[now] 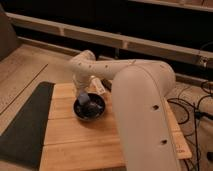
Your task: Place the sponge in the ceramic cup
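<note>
Gripper [82, 98]: centre-left of frame, just above the black bowl [96, 114], with the sponge [90, 103] right at it; can't tell whether it is gripped.
Bowl: on the wooden table [80, 142].

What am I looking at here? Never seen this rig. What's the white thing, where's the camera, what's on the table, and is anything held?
There is one picture from one camera, looking down at the table past the arm; where the camera is mounted isn't known. The big white shape is the robot's single arm. It reaches down to a wooden table. Its gripper is just above a black bowl and is shut. A grey-blue sponge is right at the gripper; I can't tell whether it is gripped. A small white object stands behind the bowl. A dark mat lies left of the table. No cup shows.
</note>
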`<state>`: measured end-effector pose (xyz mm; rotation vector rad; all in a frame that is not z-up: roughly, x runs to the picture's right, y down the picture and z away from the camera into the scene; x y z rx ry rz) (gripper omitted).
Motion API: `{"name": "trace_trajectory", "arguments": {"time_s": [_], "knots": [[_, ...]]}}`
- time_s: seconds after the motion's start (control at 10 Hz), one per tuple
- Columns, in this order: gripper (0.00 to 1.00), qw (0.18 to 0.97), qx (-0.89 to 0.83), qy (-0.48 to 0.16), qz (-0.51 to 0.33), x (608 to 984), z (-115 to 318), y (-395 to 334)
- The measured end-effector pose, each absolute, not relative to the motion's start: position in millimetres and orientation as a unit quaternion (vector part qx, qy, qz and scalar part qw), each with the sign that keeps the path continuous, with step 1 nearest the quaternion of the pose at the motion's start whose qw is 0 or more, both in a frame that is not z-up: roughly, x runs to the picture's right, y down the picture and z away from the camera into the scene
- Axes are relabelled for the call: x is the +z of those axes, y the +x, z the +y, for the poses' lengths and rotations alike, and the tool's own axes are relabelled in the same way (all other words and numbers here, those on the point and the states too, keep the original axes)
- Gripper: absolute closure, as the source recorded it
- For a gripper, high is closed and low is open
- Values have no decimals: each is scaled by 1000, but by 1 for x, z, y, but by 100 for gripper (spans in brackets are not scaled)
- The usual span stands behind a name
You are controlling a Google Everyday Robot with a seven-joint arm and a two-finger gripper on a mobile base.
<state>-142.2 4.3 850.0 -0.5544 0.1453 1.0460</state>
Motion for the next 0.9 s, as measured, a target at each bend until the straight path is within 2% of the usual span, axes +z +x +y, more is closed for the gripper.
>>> {"name": "trace_trajectory", "arguments": {"time_s": [0.3,0.9], "knots": [[100,837,501,-203,87,807,-21,-115],[100,769,592,-141,196,737,-7,21]]}}
